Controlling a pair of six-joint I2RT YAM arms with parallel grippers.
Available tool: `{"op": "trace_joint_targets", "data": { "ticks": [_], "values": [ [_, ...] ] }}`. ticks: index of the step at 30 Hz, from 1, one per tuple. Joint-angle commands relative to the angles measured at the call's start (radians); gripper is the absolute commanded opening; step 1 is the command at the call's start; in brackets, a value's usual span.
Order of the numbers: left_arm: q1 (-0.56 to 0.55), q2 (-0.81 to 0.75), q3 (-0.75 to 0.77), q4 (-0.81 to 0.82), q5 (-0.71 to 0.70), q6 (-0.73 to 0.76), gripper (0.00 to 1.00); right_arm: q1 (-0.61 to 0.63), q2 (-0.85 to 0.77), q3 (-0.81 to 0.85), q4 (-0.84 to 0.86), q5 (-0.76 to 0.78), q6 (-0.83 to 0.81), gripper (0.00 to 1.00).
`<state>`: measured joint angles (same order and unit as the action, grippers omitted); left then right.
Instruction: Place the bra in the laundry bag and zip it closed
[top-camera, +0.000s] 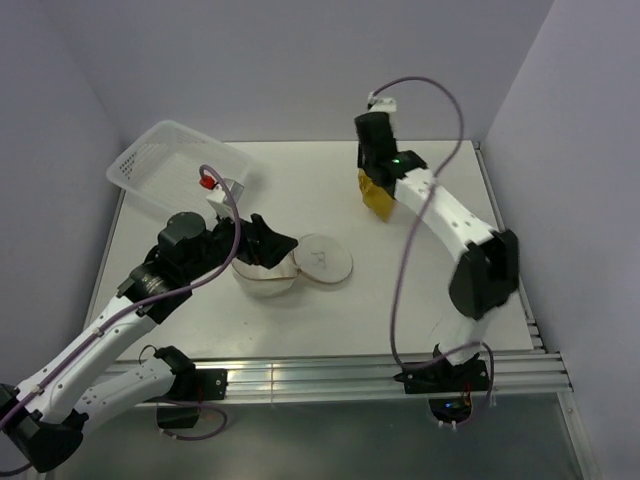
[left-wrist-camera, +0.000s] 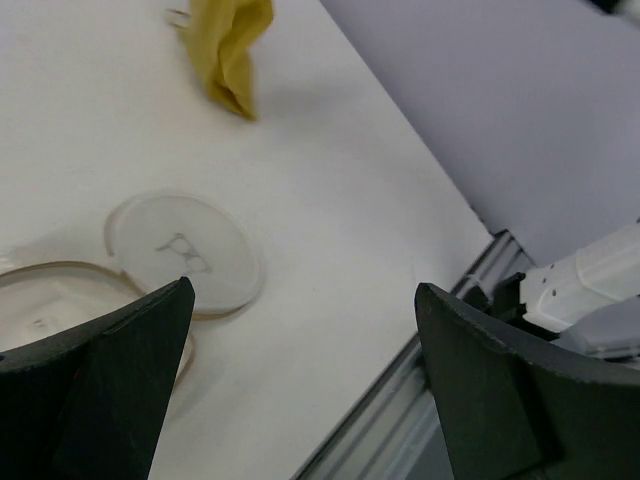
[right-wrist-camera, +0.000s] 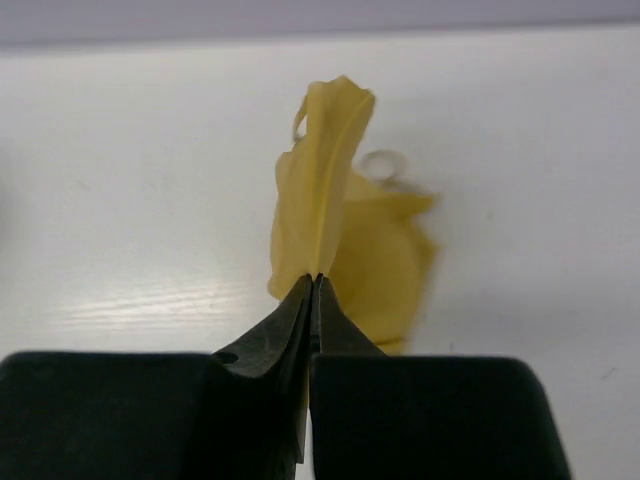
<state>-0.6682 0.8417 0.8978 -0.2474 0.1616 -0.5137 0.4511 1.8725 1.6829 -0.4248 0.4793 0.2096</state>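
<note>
A small round drum-shaped laundry bag (top-camera: 262, 278) of translucent white mesh with a thin tan hoop rim sits on the white counter (top-camera: 300, 190) with its mouth facing up. Its round flap lid (top-camera: 322, 260), which carries a small black spectacles-like mark, lies flat just to the right of the bag and touches its rim.

The left claw (left-wrist-camera: 303, 290) hangs directly over the bag with its two dark fingers spread as wide as they go. Nothing is between them.

Well away from the bag, beyond it and to the right in the top view, the right claw (right-wrist-camera: 316, 282) is pinched fully together on a fold of the crumpled soft yellow fabric bra (right-wrist-camera: 340, 230). The cloth stands up from the fingertips in a narrow ridge, with a pale strap loop showing behind it. Whether the bra's lower edge touches the counter cannot be told. The bra is wholly outside the bag.

A white rectangular perforated plastic basket (top-camera: 170, 165) sits tilted beyond the bag and to its left.
</note>
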Motion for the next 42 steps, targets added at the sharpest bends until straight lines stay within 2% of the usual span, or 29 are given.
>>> {"op": "trace_joint_targets", "data": {
  "ticks": [1, 3, 5, 10, 11, 14, 15, 23, 27, 28, 32, 38, 42],
  "values": [
    [-0.005, 0.062, -0.025, 0.172, 0.152, -0.103, 0.99, -0.003, -0.318, -0.126, 0.219, 0.012, 0.026, 0.0],
    [-0.014, 0.107, -0.017, 0.207, 0.176, -0.123, 0.99, -0.003, -0.471, -0.212, 0.25, -0.014, 0.051, 0.0],
    [-0.051, 0.135, 0.027, 0.215, 0.136, -0.111, 0.99, -0.003, -0.6, -0.271, 0.273, -0.05, 0.099, 0.0],
    [-0.158, 0.18, 0.098, 0.283, -0.005, -0.054, 0.99, 0.046, -0.774, -0.293, 0.304, -0.097, 0.184, 0.0],
    [-0.177, 0.189, 0.124, 0.283, -0.069, -0.043, 0.99, 0.058, -0.801, -0.281, 0.304, -0.097, 0.192, 0.0],
    [-0.266, 0.23, 0.171, 0.281, -0.155, 0.027, 0.99, 0.113, -0.832, -0.262, 0.299, -0.102, 0.214, 0.0],
    [-0.284, 0.253, 0.184, 0.277, -0.225, 0.058, 0.99, 0.129, -0.837, -0.262, 0.304, -0.099, 0.215, 0.0],
    [-0.427, 0.341, 0.201, 0.371, -0.306, 0.231, 0.99, 0.238, -0.865, -0.316, 0.325, -0.071, 0.227, 0.0],
    [-0.43, 0.355, 0.194, 0.408, -0.33, 0.282, 0.99, 0.262, -0.891, -0.356, 0.34, -0.076, 0.237, 0.0],
    [-0.43, 0.356, 0.196, 0.408, -0.373, 0.288, 0.99, 0.265, -0.9, -0.365, 0.342, -0.08, 0.237, 0.0],
    [-0.43, 0.358, 0.22, 0.331, -0.476, 0.313, 0.99, 0.282, -0.918, -0.37, 0.342, -0.099, 0.234, 0.0],
    [-0.43, 0.254, 0.138, 0.329, -0.513, 0.316, 0.99, 0.297, -0.923, -0.345, 0.339, -0.148, 0.235, 0.0],
    [-0.43, 0.253, 0.141, 0.359, -0.455, 0.33, 0.99, 0.307, -0.908, -0.316, 0.337, -0.166, 0.24, 0.0]
  ]
}}
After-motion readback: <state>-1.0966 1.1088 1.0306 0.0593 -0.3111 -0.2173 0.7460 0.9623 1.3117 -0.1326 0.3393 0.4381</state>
